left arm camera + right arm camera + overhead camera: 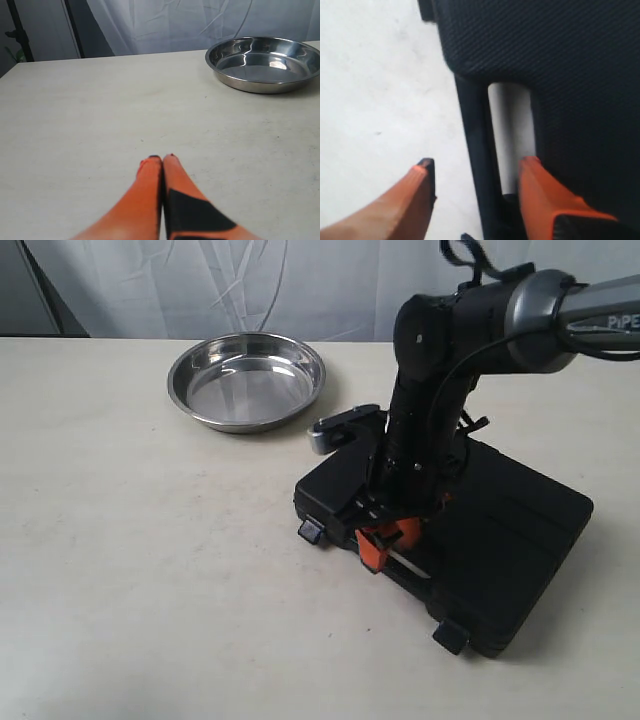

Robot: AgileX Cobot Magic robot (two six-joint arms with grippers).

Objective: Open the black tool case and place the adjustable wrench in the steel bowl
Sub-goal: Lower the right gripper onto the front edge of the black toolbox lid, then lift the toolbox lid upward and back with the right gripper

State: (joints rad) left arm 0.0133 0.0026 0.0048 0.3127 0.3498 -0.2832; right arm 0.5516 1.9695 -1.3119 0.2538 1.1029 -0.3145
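Observation:
The black tool case [510,540] lies closed on the table at the right, so the adjustable wrench is hidden. My right gripper [385,540] stands open at the case's near-left edge. In the right wrist view the right gripper [477,162] straddles the handle bar [470,120]: one orange finger [535,185] sits in the slot, the other over bare table. The steel bowl [247,380] stands empty at the back, left of the case. My left gripper [162,157] is shut on nothing, low over the table, with the steel bowl [265,62] ahead of it.
Two small latches [310,531] [450,637] stick out from the case's near edge. The right arm [440,350] leans over the case from the right. A white curtain [300,285] hangs behind the pale table [150,560].

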